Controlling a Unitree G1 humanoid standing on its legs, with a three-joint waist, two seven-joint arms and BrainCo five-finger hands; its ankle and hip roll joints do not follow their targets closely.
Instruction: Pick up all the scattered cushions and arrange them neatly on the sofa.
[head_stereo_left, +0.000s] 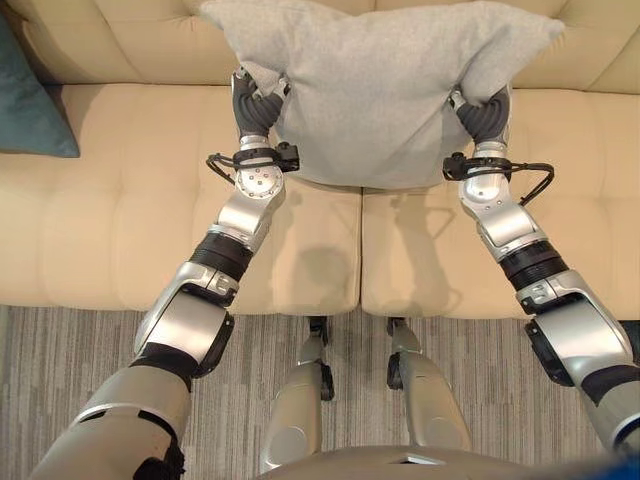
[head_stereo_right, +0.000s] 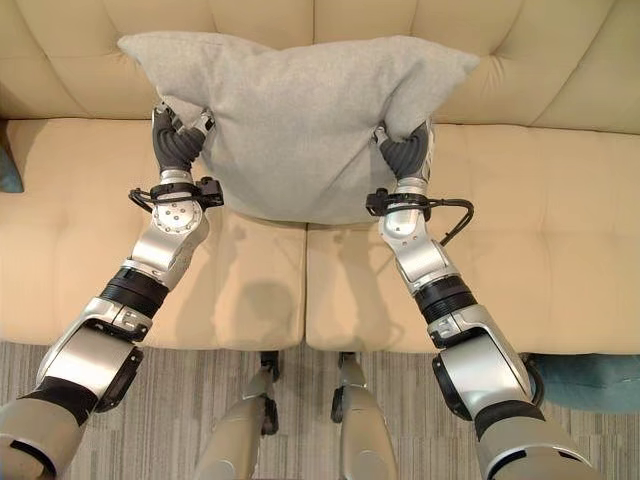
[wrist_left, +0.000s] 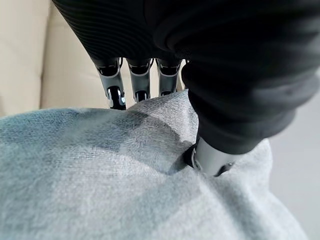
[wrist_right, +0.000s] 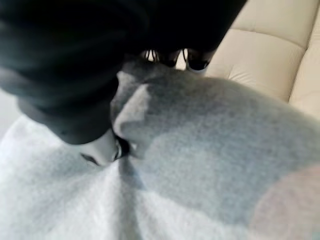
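Here, one grey cushion (head_stereo_left: 375, 90) over sofa (head_stereo_left: 130, 240), pinched by left hand (head_stereo_left: 252, 105) and right hand (head_stereo_left: 487, 113); one teal cushion (head_stereo_left: 30, 105) beside.

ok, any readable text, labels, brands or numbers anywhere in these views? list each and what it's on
None: no text, label, brand, number or sign can be read.
Grey cushion, pinched at its sides by the left hand and the right hand: plain fabric.
Cream sofa: plain.
Teal cushion: plain.
Striped floor: no markings.
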